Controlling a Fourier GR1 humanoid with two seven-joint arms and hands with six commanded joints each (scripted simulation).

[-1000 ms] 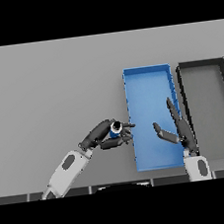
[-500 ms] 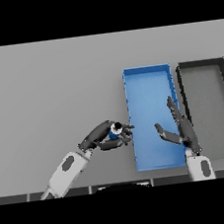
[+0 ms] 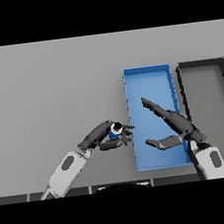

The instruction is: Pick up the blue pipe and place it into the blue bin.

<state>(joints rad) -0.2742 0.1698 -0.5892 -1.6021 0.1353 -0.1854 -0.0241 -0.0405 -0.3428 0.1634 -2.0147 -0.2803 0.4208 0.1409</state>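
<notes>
**Pipe held beside the bin**

Pipe [image 3: 116, 130] was what we found in the left hand [image 3: 105, 136], a small blue piece with a pale round end facing up. The fingers and thumb of that hand were curled round it, pinching it from both sides. We saw hand and pipe over the grey table [image 3: 52, 91], just left of the blue bin [image 3: 146, 75], with the fingertips reaching to about the bin's left wall. The pipe itself lay outside the bin.

We saw the right hand [image 3: 178, 126] over the near half of the bin, its fingers straight and held together, its thumb pointing left, and nothing in it.

A dark bin [image 3: 202, 64] stood just right of the blue one, the two side by side. We could see only bare floor in each.
</notes>
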